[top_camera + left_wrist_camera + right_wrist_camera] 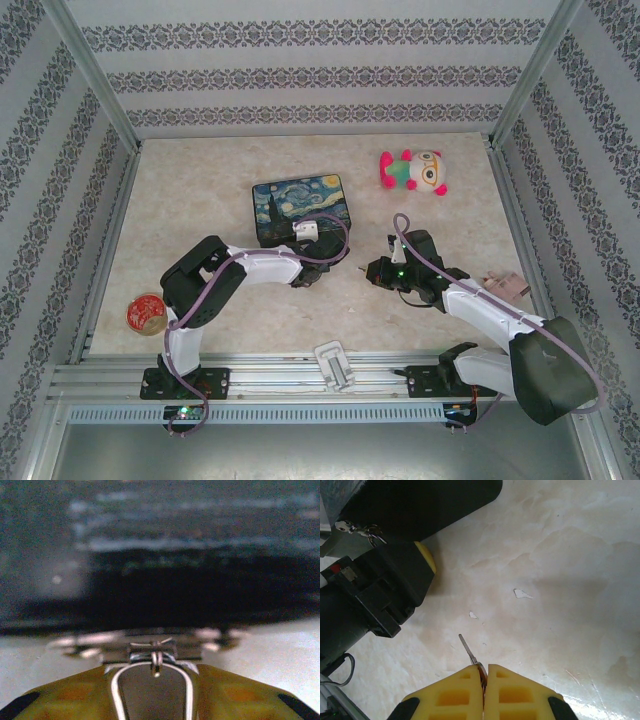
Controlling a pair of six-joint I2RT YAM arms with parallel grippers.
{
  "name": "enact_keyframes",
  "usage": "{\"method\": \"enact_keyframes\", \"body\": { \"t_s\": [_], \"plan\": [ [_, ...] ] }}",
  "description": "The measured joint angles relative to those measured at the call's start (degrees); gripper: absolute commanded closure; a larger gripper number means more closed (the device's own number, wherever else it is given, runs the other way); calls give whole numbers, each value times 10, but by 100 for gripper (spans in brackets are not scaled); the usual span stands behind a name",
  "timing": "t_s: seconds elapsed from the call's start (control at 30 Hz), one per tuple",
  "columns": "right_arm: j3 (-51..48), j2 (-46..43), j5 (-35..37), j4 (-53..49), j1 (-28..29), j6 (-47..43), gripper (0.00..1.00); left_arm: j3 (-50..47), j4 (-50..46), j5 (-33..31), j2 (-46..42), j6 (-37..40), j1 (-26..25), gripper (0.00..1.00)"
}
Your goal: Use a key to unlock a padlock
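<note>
My left gripper (154,672) is closing on the padlock. The padlock's thin silvery U-shaped shackle (116,690) runs between the yellow fingers, and a small metal ring (156,656) hangs at its top. The brass body is hidden. In the top view this gripper (325,268) sits just in front of the painted tin (300,207). My right gripper (484,674) is shut on the key (468,650), whose slim blade sticks out up and left over the marble tabletop. In the top view it (366,271) stands a short way right of the left gripper. The left gripper's black body (380,590) is apart from the key.
The tin's dark side (160,535) looms blurred close ahead of the left gripper. A pink and white plush toy (415,172) lies at the back right. A red and gold round object (146,313) sits at the front left. A white part (335,365) rests on the front rail.
</note>
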Motion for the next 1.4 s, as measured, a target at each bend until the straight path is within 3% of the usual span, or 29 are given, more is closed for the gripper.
{"method": "enact_keyframes", "body": {
  "t_s": [0.13, 0.63, 0.8, 1.13, 1.4],
  "plan": [
    [0, 0, 0, 2, 0, 0, 100, 3, -2, -1, 2, 0, 0, 59],
    [0, 10, 0, 10, 0, 0, 100, 8, -4, 1, 6, -2, 4, 82],
    [-4, 14, 0, 46, 0, 4, 100, 8, -2, 15, 3, -3, 7, 93],
    [-47, 45, 7, 139, 2, 23, 100, -39, 76, 63, -24, -13, 17, 92],
    [-51, 132, 35, 232, 54, 37, 100, -54, 146, 98, -23, -64, 20, 89]
  ]
}}
